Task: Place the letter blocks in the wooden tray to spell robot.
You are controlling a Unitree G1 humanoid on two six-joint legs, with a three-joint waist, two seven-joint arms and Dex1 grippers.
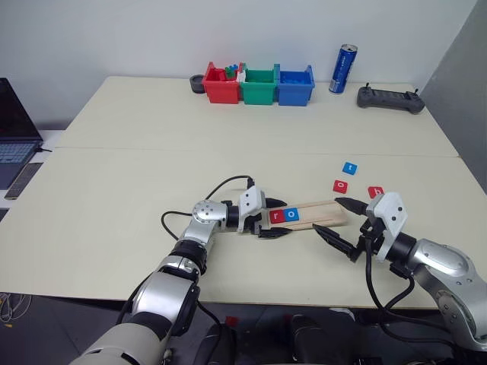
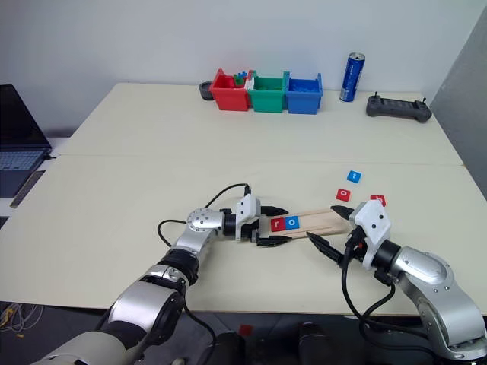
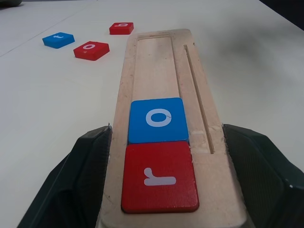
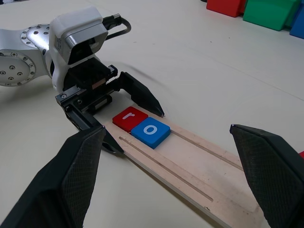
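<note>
So at the back of the cream table (image 1: 152, 137) we've got three plastic bins in a row: red (image 1: 221, 85), green (image 1: 259, 86), blue (image 1: 295, 86), with a small dark round thing (image 1: 198, 84) just left of the red one. A blue can (image 1: 343, 69) stands upright to the right of the bins, and a black controller (image 1: 390, 98) lies further right. A laptop (image 1: 14, 133) sits off the table's left edge. None of that is anywhere near the work area, so nothing blocks the way to the tray.

The wooden tray (image 1: 323, 213) lies near the front of the table, running left to right and angled a bit. It's a pale strip with a shallow recess and a thin groove along one side. Two tiles already sit in its left end, touching each other: a red r tile (image 3: 159, 176) at the very end and a blue o tile (image 3: 157, 119) right next to it. The rest of the recess is bare wood.

Three more tiles lie loose on the table past the tray's right end: a blue t tile (image 1: 349, 167), a red o tile (image 1: 340, 185) and a red b tile (image 1: 376, 192), all apart from each other.

Our left gripper (image 1: 275, 218) has its fingers clamped on both long sides of the tray's left end. Our right gripper (image 1: 335, 218) hangs at the tray's right end with fingers spread wide, holding nothing.
</note>
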